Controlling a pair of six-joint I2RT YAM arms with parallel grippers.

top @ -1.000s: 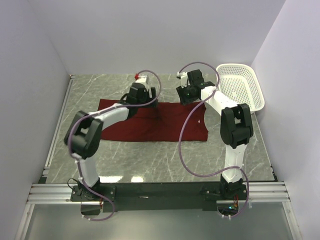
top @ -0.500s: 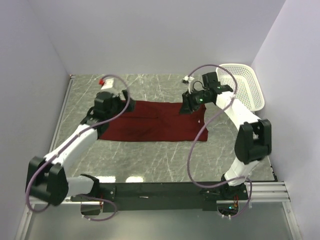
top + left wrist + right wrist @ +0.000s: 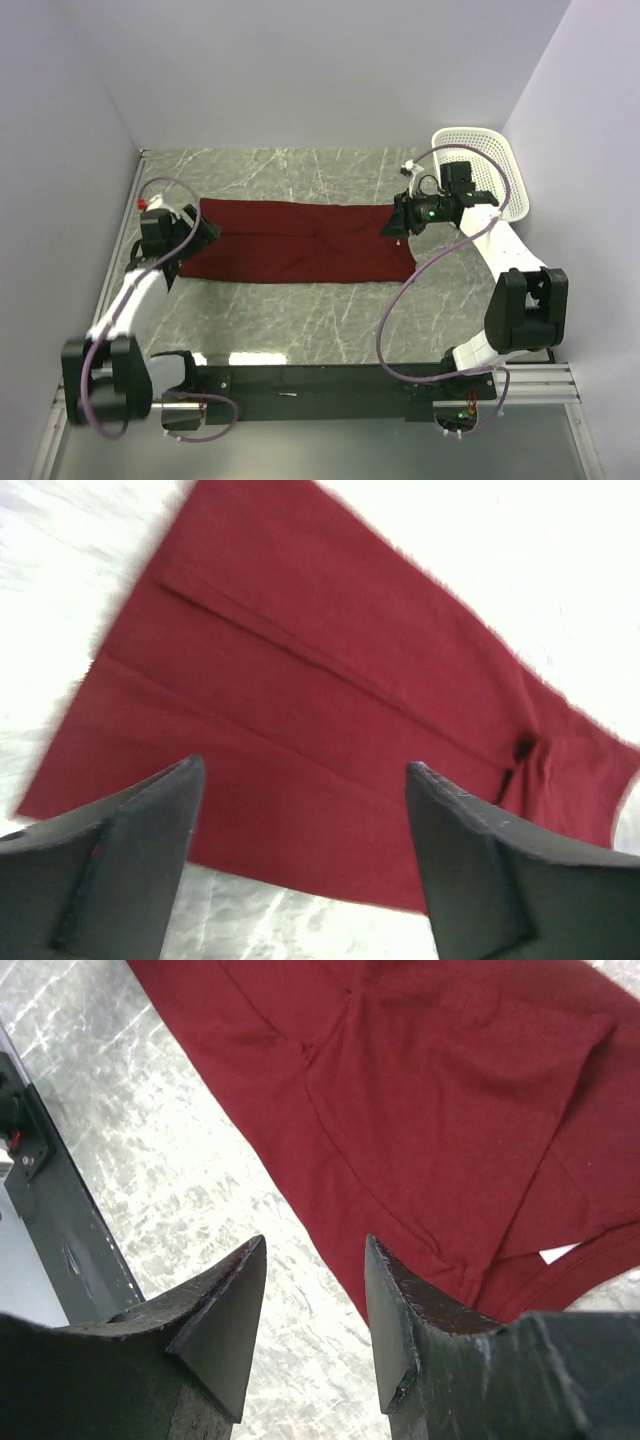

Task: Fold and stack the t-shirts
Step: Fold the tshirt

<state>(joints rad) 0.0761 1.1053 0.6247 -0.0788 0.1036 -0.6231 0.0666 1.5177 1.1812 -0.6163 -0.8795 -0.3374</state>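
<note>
Both arms have swung outward over the last second. The left gripper (image 3: 188, 236) is now at the left end of the t-shirt (image 3: 300, 242) and the right gripper (image 3: 391, 226) at its right end. The maroon shirt lies flat as a long folded band across the middle of the marble table (image 3: 300, 315), with the white basket (image 3: 500, 170) beyond its right end. In the left wrist view the fingers stand wide apart above the cloth, holding nothing. The right fingers (image 3: 215, 1310) are parted less (bare table shows between them) and grip nothing; they seem to hover over the shirt's right end, though contact is hard to judge. A white neck label (image 3: 560, 1254) peeks out there.
</note>
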